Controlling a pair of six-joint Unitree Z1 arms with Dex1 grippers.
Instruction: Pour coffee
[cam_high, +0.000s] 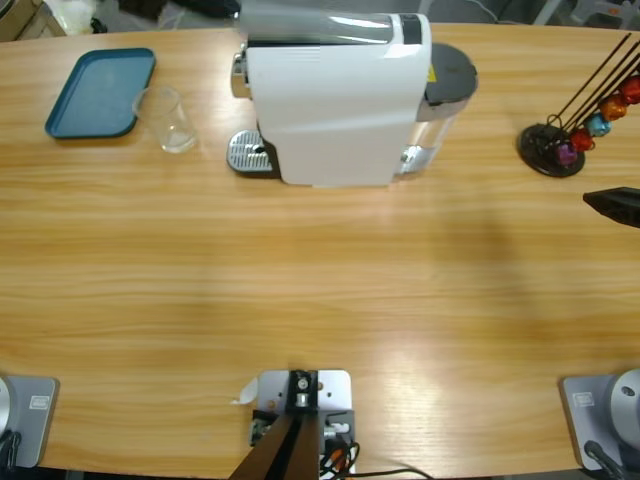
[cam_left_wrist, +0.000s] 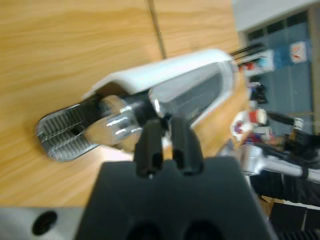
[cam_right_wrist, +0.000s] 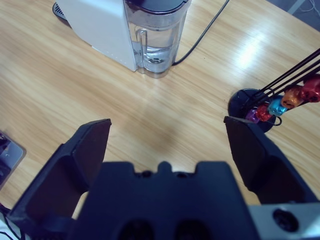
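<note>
left gripper (cam_left_wrist: 167, 137) clenched by coffee machine (cam_left_wrist: 165, 90) drip tray (cam_left_wrist: 62, 135), right gripper (cam_right_wrist: 167, 140) released over bench (cam_right_wrist: 165, 100), glass (cam_high: 172, 120) empty beside tray (cam_high: 100, 92)

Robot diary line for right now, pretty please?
stage: start | left gripper: shut, by white coffee machine | right gripper: open, empty | clear glass tumbler: beside blue tray

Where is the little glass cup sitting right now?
In the high view the glass cup stands at far left, between the blue tray and the coffee machine.
</note>
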